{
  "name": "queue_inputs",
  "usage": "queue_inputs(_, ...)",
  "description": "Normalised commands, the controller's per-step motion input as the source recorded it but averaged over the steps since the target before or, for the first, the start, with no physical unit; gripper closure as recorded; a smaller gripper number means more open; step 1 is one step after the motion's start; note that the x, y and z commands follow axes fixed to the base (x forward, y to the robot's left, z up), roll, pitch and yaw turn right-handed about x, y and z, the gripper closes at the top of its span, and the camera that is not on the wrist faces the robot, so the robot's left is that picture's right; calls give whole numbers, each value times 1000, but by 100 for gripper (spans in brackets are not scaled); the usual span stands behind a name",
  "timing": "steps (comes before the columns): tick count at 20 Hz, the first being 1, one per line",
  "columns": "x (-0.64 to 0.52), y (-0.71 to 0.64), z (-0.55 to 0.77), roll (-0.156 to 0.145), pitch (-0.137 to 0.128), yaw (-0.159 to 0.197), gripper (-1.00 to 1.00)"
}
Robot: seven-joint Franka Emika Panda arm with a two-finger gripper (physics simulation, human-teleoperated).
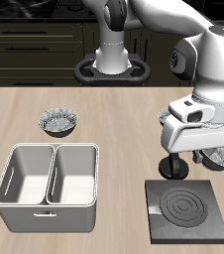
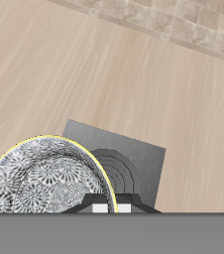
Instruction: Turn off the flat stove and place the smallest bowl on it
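The flat stove [image 1: 188,210] is a black slab near the table's front edge, and its burner rings are dull grey, not glowing. I cannot make out its knob. My gripper [image 1: 173,167] hangs low just behind the stove's back edge, its fingers closed on a bowl's rim. This is a fluted silvery bowl [image 1: 221,159], half hidden by my arm. It looks smaller than the other bowl in view, so I take it as the smallest bowl. In the wrist view this bowl [image 2: 40,184] is held in the gripper [image 2: 112,209], with the stove [image 2: 119,159] just beyond.
A larger fluted silvery bowl [image 1: 59,121] sits farther back across the table. A grey double-compartment bin [image 1: 50,177] stands near the front edge, apart from the stove. The robot's base [image 1: 114,69] is at the back.
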Motion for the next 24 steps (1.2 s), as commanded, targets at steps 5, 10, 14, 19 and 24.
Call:
queue_inputs(5, 223, -19, -378, -8, 43, -4, 100)
queue_inputs(10, 143, 7, -376, 2, 33, 1, 100)
queue_inputs(14, 85, -1, -341, -2, 39, -4, 100)
queue_inputs(19, 109, 13, -416, 3, 50, -13, 100)
queue_inputs(24, -43, 191, -252, 11, 20, 72, 100)
